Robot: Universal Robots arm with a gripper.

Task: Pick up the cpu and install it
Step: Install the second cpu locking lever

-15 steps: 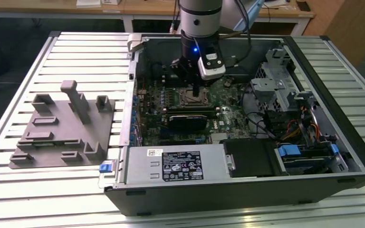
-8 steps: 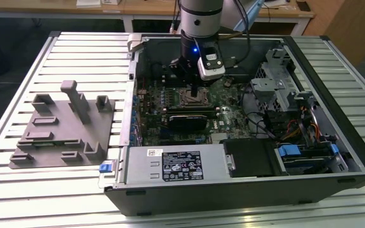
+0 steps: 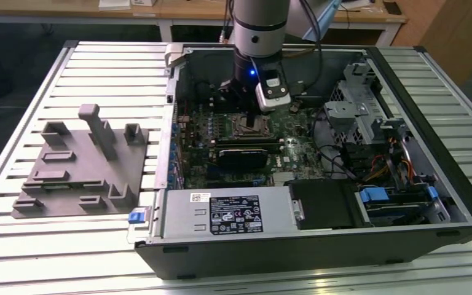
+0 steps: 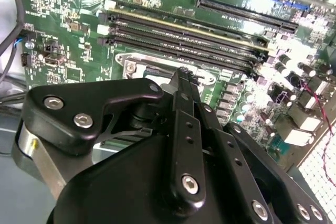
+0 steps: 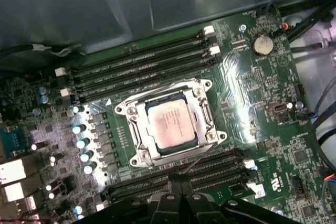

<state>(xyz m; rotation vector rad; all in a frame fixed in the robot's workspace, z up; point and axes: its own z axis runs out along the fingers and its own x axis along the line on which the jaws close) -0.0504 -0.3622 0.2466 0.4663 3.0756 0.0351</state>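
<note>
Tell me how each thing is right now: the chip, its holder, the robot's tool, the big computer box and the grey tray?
cpu: lying flat in the socket, silver top up.
Socket frame: around the cpu, wire lever alongside.
Tool: above the motherboard beside the socket, holding nothing, fingers together.
Computer case: lying on its side, side panel off.
Grey tray: on the table at the exterior view's left, outside the case.

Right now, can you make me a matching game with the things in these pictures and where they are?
Things:
1. cpu
2. grey tray
3. end effector
4. round coin battery

Places:
A. on the slatted table beside the case
B. above the motherboard
C. lying in the socket frame
D. on the green board, apart from the socket

Pairs: 1-C, 2-A, 3-B, 4-D
</note>
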